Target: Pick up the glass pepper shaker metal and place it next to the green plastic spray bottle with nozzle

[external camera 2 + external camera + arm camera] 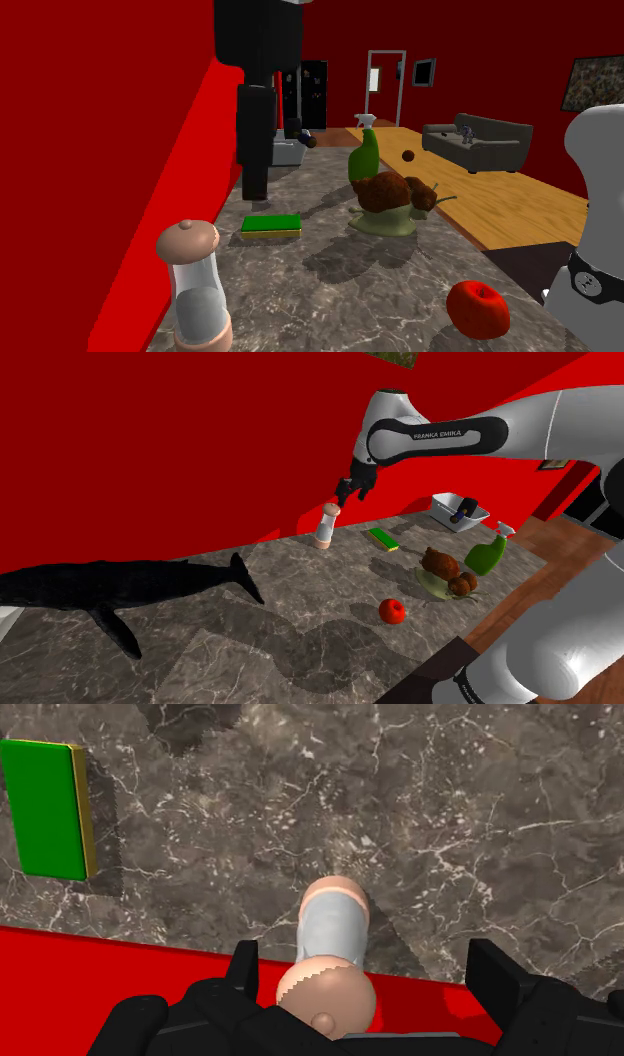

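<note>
The pepper shaker [326, 527] is a clear glass cylinder with pinkish caps at top and bottom. It stands upright on the dark marble counter [300, 642], close to the red wall. My black gripper [350, 490] hangs just above it, open. In the wrist view the shaker [335, 929] sits below and between the spread fingers [245, 974], which do not touch it. The green spray bottle [488, 555] with a white nozzle stands far off toward the shoulder view's right, and is the tall bottle [365, 155] behind the snail figure in the second exterior view.
A flat green block [383, 539] lies between shaker and bottle. A brown snail figure on a leaf [447, 574] sits beside the bottle, with a red apple [392, 611] nearer the front. A black whale toy [120, 587] lies at the left and a white tub [458, 510] at the back.
</note>
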